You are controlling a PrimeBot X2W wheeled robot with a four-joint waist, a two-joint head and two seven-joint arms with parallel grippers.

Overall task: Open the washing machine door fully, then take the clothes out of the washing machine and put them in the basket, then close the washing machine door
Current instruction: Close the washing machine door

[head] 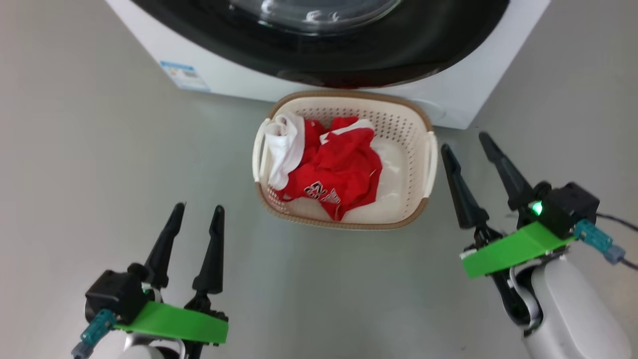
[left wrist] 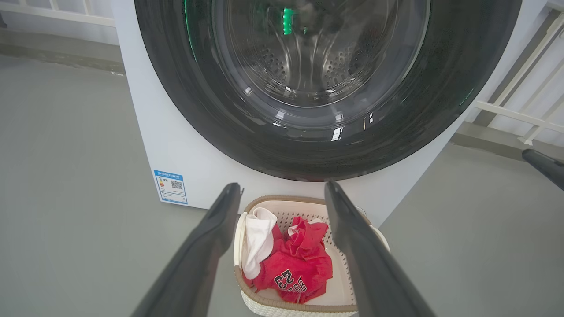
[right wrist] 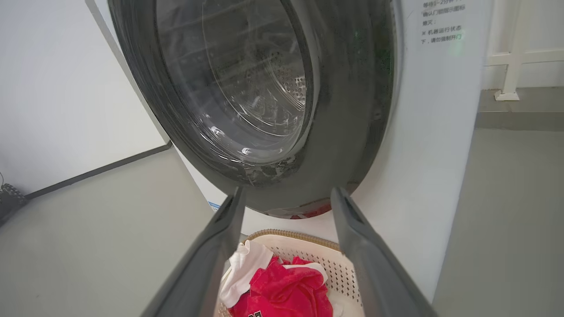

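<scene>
Loosely, the clothes lie in the basket beside the washing machine.

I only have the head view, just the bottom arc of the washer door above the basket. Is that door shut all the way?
Observer: In the left wrist view the washing machine door lies flat against the white front of the washing machine, with no gap showing. It looks shut.
Operator: Anything left inside?
Observer: Through the glass I see the bare perforated drum and no fabric, though reflections hide part of it.
Operator: What's off to the machine's right?
Observer: A white railing stands behind it there, above the grey floor.
</scene>
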